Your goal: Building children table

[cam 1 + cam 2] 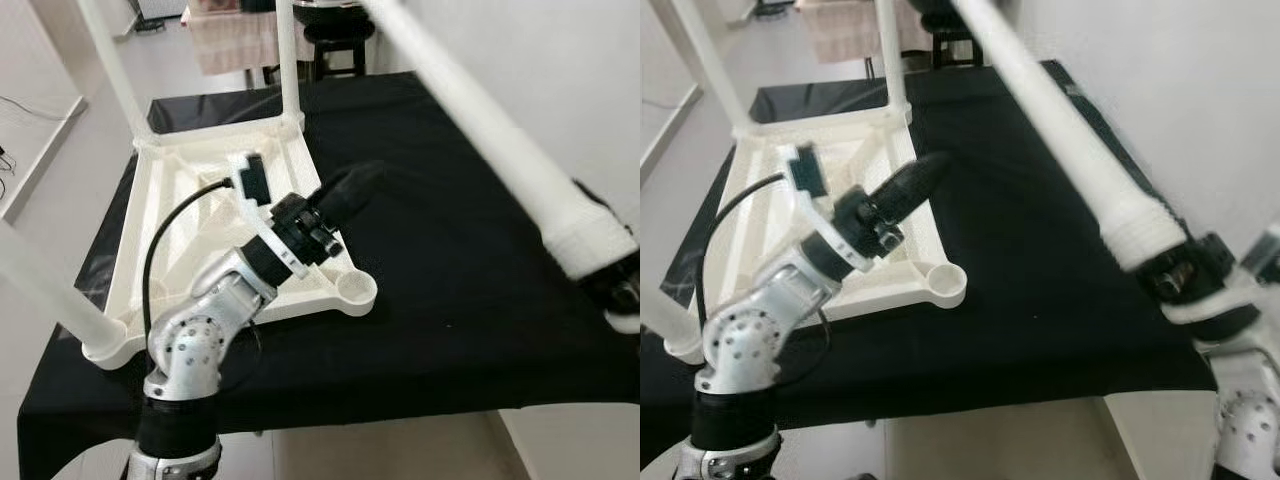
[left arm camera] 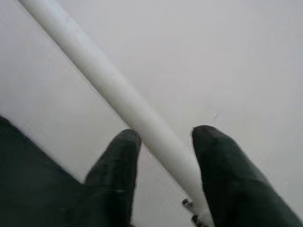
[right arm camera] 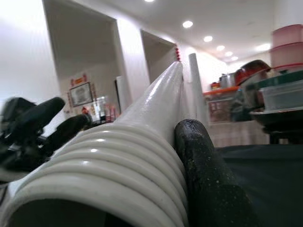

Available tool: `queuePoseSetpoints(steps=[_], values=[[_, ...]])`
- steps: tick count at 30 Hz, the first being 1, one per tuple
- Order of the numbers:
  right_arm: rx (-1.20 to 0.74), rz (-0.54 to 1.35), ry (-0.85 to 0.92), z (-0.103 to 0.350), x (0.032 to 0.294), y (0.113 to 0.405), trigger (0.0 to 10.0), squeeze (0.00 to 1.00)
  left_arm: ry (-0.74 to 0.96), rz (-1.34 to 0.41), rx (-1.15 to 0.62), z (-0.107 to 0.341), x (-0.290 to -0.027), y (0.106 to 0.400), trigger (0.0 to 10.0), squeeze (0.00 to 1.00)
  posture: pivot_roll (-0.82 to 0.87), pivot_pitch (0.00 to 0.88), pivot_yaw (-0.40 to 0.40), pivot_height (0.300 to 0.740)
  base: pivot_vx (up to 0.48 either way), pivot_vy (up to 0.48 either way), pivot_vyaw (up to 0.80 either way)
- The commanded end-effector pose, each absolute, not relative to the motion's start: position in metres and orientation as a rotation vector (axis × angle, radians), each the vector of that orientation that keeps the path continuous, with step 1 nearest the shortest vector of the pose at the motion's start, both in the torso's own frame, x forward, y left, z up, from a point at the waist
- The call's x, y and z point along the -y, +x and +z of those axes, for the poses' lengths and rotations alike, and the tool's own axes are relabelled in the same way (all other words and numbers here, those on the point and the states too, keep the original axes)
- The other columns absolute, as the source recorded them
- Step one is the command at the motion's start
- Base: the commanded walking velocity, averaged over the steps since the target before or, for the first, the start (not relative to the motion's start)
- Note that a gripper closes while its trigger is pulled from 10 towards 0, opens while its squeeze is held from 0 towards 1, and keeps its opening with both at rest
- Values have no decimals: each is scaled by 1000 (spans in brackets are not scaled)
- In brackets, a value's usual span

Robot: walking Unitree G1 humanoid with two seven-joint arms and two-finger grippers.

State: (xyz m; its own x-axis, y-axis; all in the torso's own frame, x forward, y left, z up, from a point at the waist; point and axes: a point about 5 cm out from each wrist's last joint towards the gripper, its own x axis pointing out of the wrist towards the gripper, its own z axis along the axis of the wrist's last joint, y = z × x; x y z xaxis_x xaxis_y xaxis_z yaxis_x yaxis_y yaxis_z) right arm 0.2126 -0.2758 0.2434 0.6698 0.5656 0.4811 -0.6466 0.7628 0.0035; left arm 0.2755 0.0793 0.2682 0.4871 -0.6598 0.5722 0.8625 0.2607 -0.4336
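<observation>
At the left side, a white plastic tabletop lies upside down on a black cloth that covers the work surface, and white legs stand up from three of its corners: one near the front left, one at the back left and one at the back right. The corner socket near the front right has no leg in it. The left gripper hangs above the right edge of the tabletop, pointing to the right, and its two black fingers are spread apart with nothing between them. Farther right, a loose white leg crosses the scene in a slant, above the cloth. The right gripper is closed around the lower, ribbed end of this leg; in the right wrist view one black finger presses against the ribbed threads.
</observation>
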Motion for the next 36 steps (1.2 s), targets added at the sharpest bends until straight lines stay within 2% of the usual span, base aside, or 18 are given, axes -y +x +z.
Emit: queuePoseSetpoints(steps=[1,5,23,25,26,36], values=[[467,754,123,249,281,198,10000,0,-846,-1095,339,279,-91,274,10000,1000,-15,99,34,740,0,0,0],[454,817,90,256,286,187,10000,0,-915,-1154,321,286,-100,274,10000,1000,-25,95,40,740,0,0,0],[508,1097,191,264,240,191,10000,0,-1098,-1149,304,293,-110,279,10000,1000,-23,97,43,740,0,0,0],[500,1123,200,263,234,192,10000,0,-1108,-1142,297,292,-110,280,10000,961,-24,99,41,740,0,0,0],[485,1153,203,261,228,191,10000,0,-1128,-1145,303,293,-110,280,10000,0,-25,99,41,740,0,0,0],[439,1261,216,256,209,191,10000,0,-1178,-1143,308,296,-112,282,10000,0,-28,102,39,740,0,0,0]])
